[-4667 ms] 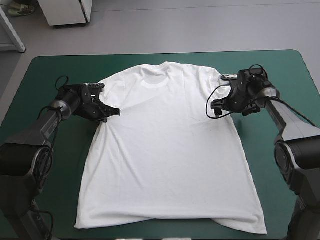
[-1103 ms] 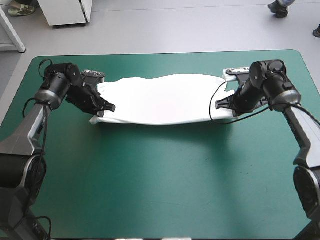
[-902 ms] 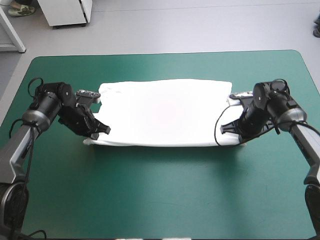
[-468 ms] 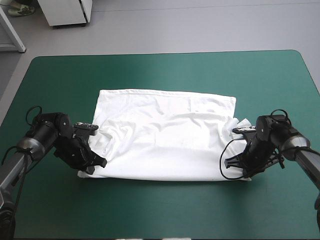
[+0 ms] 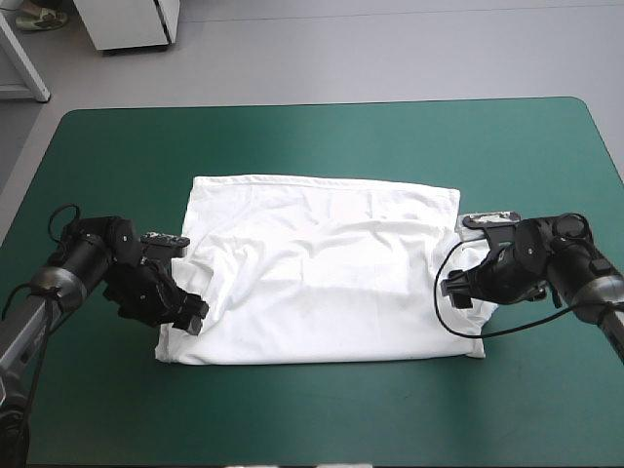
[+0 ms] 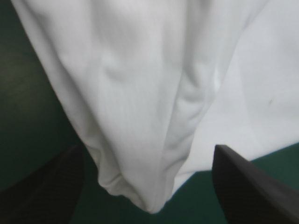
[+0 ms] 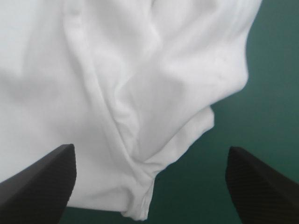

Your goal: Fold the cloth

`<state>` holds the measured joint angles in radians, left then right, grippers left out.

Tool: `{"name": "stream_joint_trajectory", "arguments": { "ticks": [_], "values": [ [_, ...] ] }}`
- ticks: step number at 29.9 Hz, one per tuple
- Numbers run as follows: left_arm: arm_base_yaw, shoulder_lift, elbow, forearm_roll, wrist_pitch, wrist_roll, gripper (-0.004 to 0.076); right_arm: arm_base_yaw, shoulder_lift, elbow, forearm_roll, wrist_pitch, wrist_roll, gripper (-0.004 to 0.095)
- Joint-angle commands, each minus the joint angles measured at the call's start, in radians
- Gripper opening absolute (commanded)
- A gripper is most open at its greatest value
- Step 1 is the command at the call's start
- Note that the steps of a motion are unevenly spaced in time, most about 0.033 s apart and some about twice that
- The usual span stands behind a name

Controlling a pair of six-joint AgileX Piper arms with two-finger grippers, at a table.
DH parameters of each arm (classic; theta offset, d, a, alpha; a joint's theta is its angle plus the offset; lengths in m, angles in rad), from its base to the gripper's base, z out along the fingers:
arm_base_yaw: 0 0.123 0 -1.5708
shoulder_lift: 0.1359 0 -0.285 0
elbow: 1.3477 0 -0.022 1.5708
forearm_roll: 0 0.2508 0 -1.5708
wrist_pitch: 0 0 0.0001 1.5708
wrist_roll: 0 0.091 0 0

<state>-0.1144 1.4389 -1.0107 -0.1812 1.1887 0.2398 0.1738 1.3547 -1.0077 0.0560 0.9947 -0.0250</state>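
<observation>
The white T-shirt (image 5: 322,263) lies folded in half as a broad rectangle in the middle of the table, its top layer wrinkled. My left gripper (image 5: 193,316) sits low at the shirt's near left corner, open. In the left wrist view a bunched corner of the T-shirt (image 6: 149,102) lies loose between the black fingers (image 6: 46,186) of that gripper (image 6: 148,150). My right gripper (image 5: 455,290) is at the shirt's right edge, open. The right wrist view shows a creased corner of the T-shirt (image 7: 140,107) between the spread halves of the gripper (image 7: 150,148), not pinched.
The teal-green cover (image 5: 322,409) shows as a wide band all round the shirt, broadest to the left and right.
Both arms carried the gripped edge toward the near side, folding the shirt over itself. Since just before, both grippers have opened and let go, and the right one has drawn back a little.
</observation>
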Motion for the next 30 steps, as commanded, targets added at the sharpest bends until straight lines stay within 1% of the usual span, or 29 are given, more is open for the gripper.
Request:
{"name": "stream_joint_trajectory", "arguments": {
  "ticks": [1,6,10,13,16,18,21,26,30],
  "values": [
    [0.001,-0.04,-0.115,-0.012,-0.002,-0.026,0.0566,-0.007,-0.048,-0.104,-0.047,-0.008,0.004,0.0844],
    [0.003,-0.044,-0.263,0.014,0.046,-0.056,0.0566,-0.007,-0.05,-0.197,-0.056,0.04,0.004,0.0791],
    [0.003,-0.073,-0.323,0.143,0.053,-0.135,0.0566,-0.007,-0.05,-0.211,-0.061,0.044,0.004,0.0739],
    [0.003,-0.085,-0.321,0.251,0.053,-0.195,0.0566,-0.007,-0.05,-0.211,-0.088,0.01,0.045,0.0738],
    [0.003,-0.085,-0.321,0.253,0.061,-0.203,0.0566,-0.007,-0.045,-0.211,-0.156,-0.038,0.092,0.0738],
    [0.003,-0.085,-0.321,0.245,0.061,-0.203,0.0566,-0.021,-0.026,-0.213,-0.177,-0.047,0.108,0.0735],
    [0.003,-0.085,-0.321,0.213,0.058,-0.203,0.0566,-0.068,0.027,-0.214,-0.157,-0.055,0.108,0.0712],
    [0.003,-0.085,-0.321,0.128,0.06,-0.185,0.0566,-0.156,0.154,-0.216,-0.05,-0.107,0.042,0.0662],
    [0.003,-0.085,-0.321,0.078,0.045,-0.181,0.0566,-0.168,0.24,-0.216,-0.041,-0.155,0.042,0.0641]
  ]
}}
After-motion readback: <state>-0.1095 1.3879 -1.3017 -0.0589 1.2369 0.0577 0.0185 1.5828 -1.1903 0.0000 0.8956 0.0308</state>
